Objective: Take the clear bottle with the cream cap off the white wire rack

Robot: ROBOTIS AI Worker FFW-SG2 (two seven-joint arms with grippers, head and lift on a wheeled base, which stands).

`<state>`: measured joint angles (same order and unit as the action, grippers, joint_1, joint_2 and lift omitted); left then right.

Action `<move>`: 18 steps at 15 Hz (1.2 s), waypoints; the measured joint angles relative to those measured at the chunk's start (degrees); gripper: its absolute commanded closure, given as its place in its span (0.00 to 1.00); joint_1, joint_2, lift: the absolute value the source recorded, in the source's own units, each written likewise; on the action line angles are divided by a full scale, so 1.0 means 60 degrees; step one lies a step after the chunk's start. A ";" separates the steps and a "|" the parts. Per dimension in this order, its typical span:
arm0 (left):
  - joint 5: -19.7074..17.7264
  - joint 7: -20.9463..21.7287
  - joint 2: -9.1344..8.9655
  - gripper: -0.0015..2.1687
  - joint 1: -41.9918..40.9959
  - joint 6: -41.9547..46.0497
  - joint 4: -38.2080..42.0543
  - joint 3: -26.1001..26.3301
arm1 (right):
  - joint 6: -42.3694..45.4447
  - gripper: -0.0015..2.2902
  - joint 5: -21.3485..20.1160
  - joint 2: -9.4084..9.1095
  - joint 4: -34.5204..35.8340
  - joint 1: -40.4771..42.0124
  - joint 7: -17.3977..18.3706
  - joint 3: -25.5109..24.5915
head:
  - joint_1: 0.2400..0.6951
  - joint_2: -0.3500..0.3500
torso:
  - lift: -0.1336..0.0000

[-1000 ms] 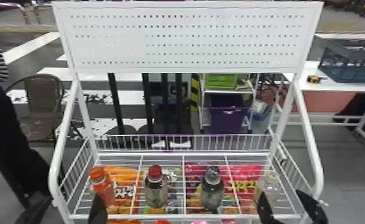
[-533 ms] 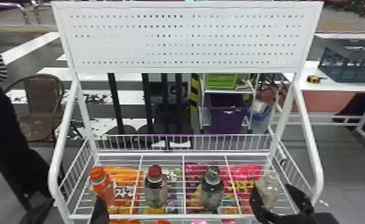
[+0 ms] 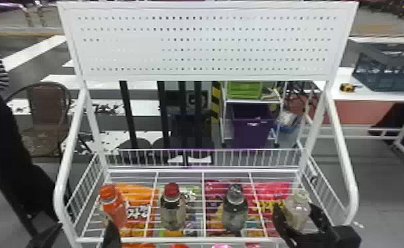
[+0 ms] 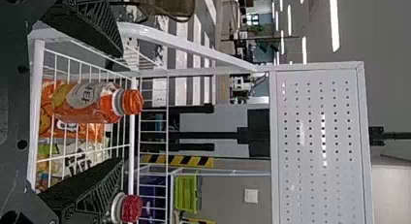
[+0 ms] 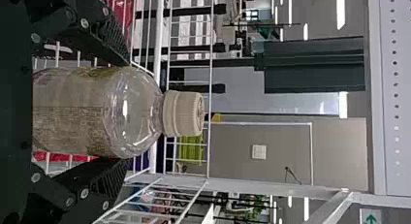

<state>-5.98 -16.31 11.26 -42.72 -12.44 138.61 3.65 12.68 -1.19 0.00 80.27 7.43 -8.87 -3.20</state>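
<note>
The clear bottle with the cream cap point(image 3: 297, 214) stands upright at the right end of the white wire rack point(image 3: 165, 240). My right gripper point(image 3: 295, 208) is around its body, one finger on either side. In the right wrist view, the bottle point(image 5: 92, 112) lies between the spread fingers of the right gripper point(image 5: 130, 112), close to both, with its cream cap point(image 5: 183, 113) beyond the fingertips; contact is not clear. My left gripper point(image 3: 81, 232) is open at the rack's front left. In the left wrist view, the left gripper point(image 4: 121, 107) has the orange-capped bottle point(image 4: 92, 103) farther off behind its gap.
An orange-capped bottle point(image 3: 114, 206), a red-capped bottle point(image 3: 173, 211) and a dark-capped bottle point(image 3: 235, 211) stand along the rack. Snack bags point(image 3: 138, 194) lie beneath the wires. The rack's right side rail point(image 3: 343, 158) rises beside my right gripper, and a perforated white panel point(image 3: 208, 43) stands above.
My right gripper has moved leftward and farther into the rack, its fingers now on both sides of the cream-capped bottle. The bottles stay put, and the left gripper has hardly shifted.
</note>
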 measured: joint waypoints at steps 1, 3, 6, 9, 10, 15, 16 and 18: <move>0.0000 -0.0004 -0.0002 0.06 0.0000 0.0000 0.0000 0.0033 | -0.0164 0.51 0.0014 0.0000 0.0250 0.0115 0.0040 0.0030 | 0.57 0.50 | 1.00; 0.0003 0.0002 -0.0003 0.06 0.0000 0.0000 0.0018 0.0091 | -0.0450 0.51 0.0049 0.0000 0.0812 0.0375 0.0159 0.0052 | 0.57 0.50 | 1.00; 0.0013 0.0009 0.0012 0.06 -0.0017 0.0000 0.0052 0.0109 | -0.0834 0.51 0.0218 0.0000 0.1908 0.0961 0.0218 0.0050 | 0.57 0.50 | 1.00; 0.0026 0.0009 0.0036 0.06 -0.0063 0.0000 0.0133 0.0110 | -0.1379 0.51 0.0522 0.0000 0.3513 0.1807 0.0287 -0.0036 | 0.57 0.50 | 1.00; 0.0029 0.0009 0.0044 0.06 -0.0074 0.0000 0.0166 0.0110 | -0.1557 0.51 0.0607 0.0000 0.4170 0.2174 0.0313 -0.0065 | 0.57 0.50 | 1.00; 0.0030 0.0009 0.0070 0.06 -0.0078 0.0000 0.0272 0.0102 | -0.2832 0.43 0.0923 0.0022 0.6975 0.3774 0.0408 -0.0312 | 0.57 0.50 | 1.00; 0.0030 0.0009 0.0071 0.06 -0.0083 0.0001 0.0293 0.0098 | -0.3247 0.43 0.0904 0.0052 0.7538 0.4057 0.0334 -0.0450 | 0.57 0.50 | 1.00; 0.0030 0.0008 0.0072 0.06 -0.0087 0.0022 0.0318 0.0095 | -0.3762 0.43 0.0936 0.0090 0.8442 0.4611 0.0134 -0.0704 | 0.57 0.50 | 1.00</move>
<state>-5.80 -16.26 11.69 -43.24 -12.31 140.51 4.22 -9.89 4.42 0.54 130.92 35.10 -8.06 -7.43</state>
